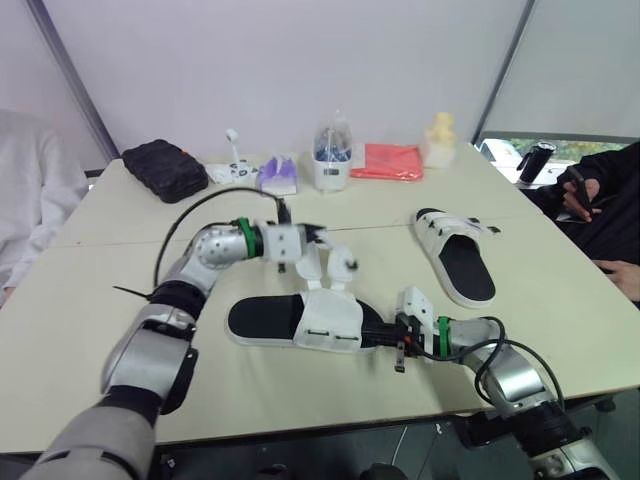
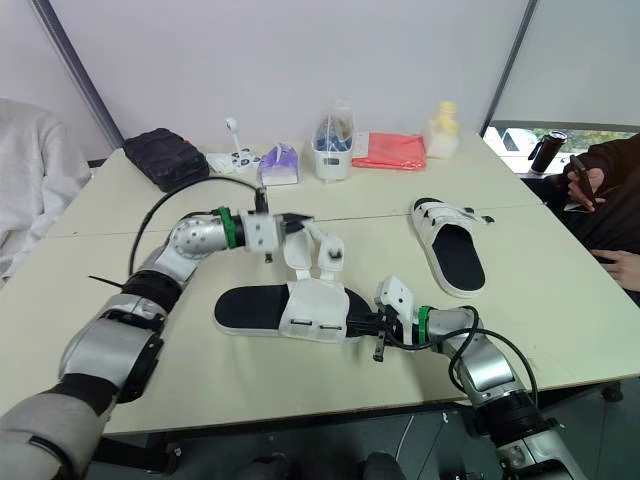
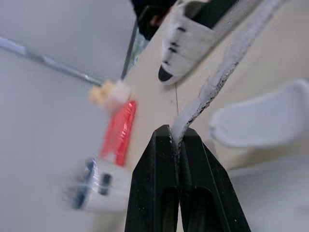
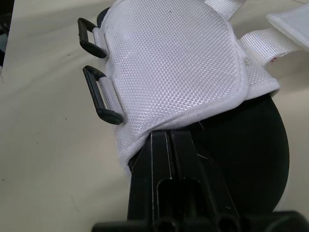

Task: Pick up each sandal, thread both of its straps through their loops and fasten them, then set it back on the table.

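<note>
Pale bench before a white wall.

Head view: the near sandal lies on the bench at lower centre, with both of its straps unfastened and raised. The second sandal rests right of centre, well apart. The left gripper holds one strap above the sandal, and the right gripper meets the sandal's right end.

Left wrist view: the fingers are pressed together on the strap's thin edge, a narrow bite.

Right wrist view: the right gripper is shut over the black insole, its tips at the white upper's edge. Two black loops stand empty at upper left.

Likely risks: the strap may slip from so slight a pinch. A hard pull may drag the sandal away from the right gripper. The limp strap tip may fold and miss its loop.
</note>
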Robot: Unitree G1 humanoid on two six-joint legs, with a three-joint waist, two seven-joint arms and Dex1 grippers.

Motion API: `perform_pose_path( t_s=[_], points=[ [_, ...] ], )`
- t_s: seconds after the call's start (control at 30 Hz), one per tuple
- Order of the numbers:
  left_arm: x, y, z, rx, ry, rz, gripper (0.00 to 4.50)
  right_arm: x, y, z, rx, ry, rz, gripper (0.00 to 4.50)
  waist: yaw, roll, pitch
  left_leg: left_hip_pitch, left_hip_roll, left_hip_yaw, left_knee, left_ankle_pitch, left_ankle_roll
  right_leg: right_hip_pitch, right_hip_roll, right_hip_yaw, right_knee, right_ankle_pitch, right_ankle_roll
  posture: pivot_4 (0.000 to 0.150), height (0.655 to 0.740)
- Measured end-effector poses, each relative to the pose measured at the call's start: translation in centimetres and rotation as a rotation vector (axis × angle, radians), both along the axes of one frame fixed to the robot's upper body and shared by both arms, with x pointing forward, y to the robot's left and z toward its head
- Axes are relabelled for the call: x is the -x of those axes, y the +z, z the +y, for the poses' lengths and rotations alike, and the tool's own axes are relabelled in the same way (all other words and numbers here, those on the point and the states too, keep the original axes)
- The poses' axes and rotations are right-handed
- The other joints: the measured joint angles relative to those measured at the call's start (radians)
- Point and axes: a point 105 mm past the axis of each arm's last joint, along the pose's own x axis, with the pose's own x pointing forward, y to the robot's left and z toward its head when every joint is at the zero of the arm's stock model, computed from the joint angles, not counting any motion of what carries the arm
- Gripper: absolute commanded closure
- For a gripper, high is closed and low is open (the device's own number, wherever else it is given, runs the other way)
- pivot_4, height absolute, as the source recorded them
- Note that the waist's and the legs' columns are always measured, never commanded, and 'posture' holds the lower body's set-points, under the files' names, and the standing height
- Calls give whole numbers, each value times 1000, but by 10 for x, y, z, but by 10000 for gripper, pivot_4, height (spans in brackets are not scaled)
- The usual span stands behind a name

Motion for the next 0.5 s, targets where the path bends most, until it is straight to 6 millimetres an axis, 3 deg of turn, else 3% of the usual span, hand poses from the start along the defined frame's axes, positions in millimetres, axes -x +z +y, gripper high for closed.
perform_pose_path(
  t_s=[0.2,0.37,0.5],
  points=[
    [19,5,7,-30,-96,-269,44058,-3,-1,-2,1,4,-7,45000,1,0,0,2,0,0,1,-1,1,3,0,-1,0,0,0,1500,7400],
    [33,-14,1,-153,-228,-432,44058,-10,1,-4,10,-7,-21,45000,2,0,0,2,-1,0,1,-1,2,4,0,-1,1,0,0,1500,7400],
    [31,-33,3,-240,-309,-578,44058,-14,1,-6,12,-18,-29,45000,3,0,0,2,-1,0,1,-1,2,4,1,-1,1,-1,1,1500,7400]
  ],
)
